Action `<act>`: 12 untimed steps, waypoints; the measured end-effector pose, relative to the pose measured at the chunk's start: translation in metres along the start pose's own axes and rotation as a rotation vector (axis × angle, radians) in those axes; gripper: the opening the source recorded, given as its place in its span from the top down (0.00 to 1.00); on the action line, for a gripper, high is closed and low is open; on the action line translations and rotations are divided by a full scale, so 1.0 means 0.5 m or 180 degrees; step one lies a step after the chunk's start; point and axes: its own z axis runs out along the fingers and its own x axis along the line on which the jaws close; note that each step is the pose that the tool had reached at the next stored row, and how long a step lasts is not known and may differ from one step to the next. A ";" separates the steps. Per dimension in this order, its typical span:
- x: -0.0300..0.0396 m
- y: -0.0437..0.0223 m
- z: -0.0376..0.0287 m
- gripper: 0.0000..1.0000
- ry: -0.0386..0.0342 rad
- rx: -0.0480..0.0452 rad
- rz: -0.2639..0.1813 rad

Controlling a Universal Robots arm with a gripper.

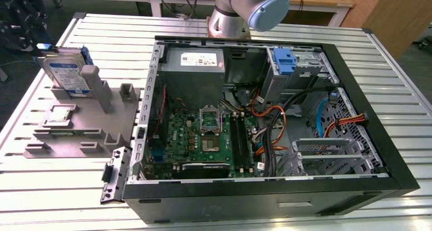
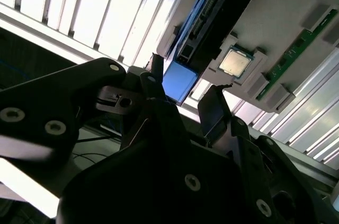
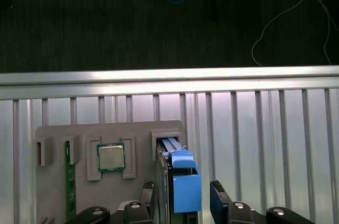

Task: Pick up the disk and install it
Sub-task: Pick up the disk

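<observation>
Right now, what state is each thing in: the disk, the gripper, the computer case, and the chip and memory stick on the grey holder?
disk: upright in a slot of the grey holder, not lifted.
gripper: open, straddling the disk.
computer case: lying on its side, side panel off.
chip: flat in its recess.
memory stick: on edge in its slot.

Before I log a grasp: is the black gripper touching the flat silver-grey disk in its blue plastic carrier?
Cannot tell. In the first wrist view the gripper straddles the disk: one finger stands clear, the other's side is unclear.
</observation>
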 end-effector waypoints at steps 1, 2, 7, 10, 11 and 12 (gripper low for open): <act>0.000 0.000 0.003 0.47 0.0000 -0.0001 -0.0001; -0.001 0.001 0.005 0.47 0.0000 -0.0001 -0.0003; -0.005 0.002 0.016 0.47 0.0001 -0.0003 -0.0010; -0.008 0.003 0.024 0.47 0.0006 -0.0006 -0.0014; -0.008 0.003 0.026 0.47 0.0010 -0.0010 -0.0016; -0.008 0.003 0.027 0.47 0.0015 -0.0015 -0.0019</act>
